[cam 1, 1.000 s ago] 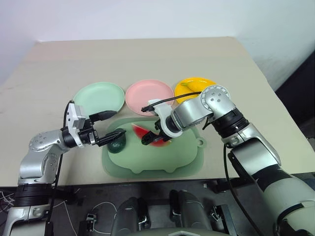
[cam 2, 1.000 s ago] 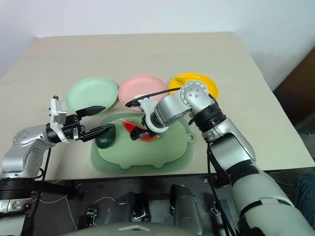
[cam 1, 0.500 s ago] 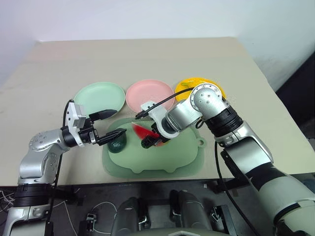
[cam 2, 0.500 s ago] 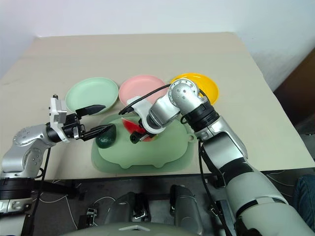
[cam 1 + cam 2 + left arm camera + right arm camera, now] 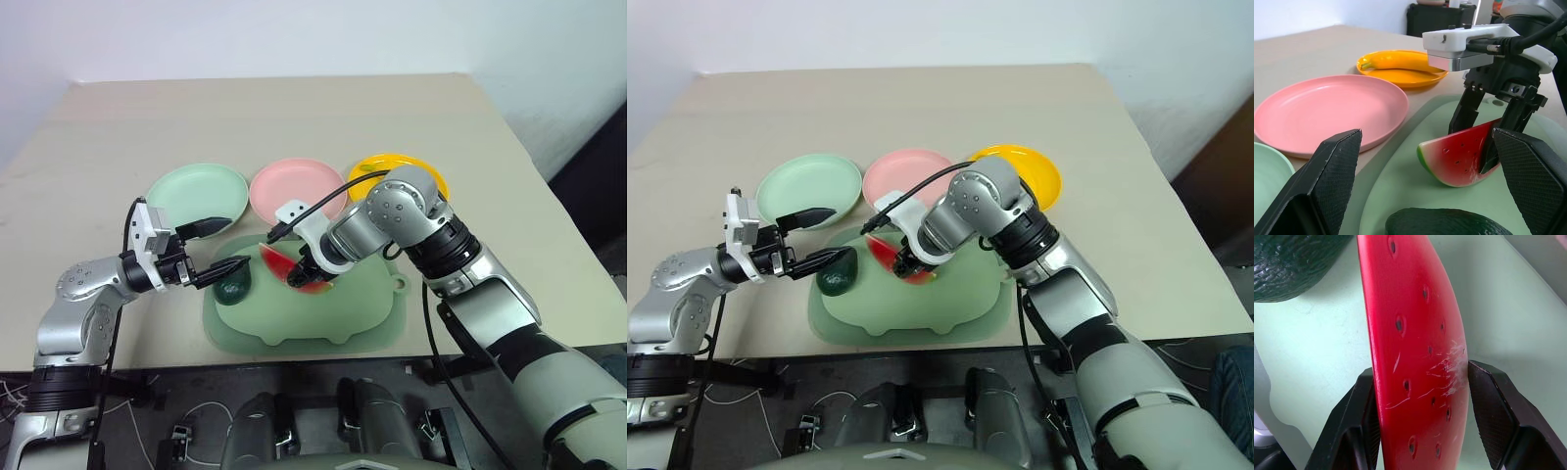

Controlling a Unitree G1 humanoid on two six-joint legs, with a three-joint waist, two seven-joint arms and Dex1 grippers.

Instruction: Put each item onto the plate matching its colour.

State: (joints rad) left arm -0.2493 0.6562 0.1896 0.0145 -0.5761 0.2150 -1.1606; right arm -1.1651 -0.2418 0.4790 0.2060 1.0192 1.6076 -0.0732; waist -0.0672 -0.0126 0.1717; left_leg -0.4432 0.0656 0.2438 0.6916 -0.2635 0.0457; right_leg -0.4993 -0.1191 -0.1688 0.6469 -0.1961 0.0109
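Where head views hide contact, right wrist view shows right gripper clamping watermelon wedge; left gripper wide open, empty.

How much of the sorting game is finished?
Done: the banana lies on the orange-yellow plate. In hand: the right gripper has its jaws closed on the watermelon wedge, which sits on the tray. Left: the avocado, with the pink plate and green plate bare.

Avocado and watermelon lie on tray.
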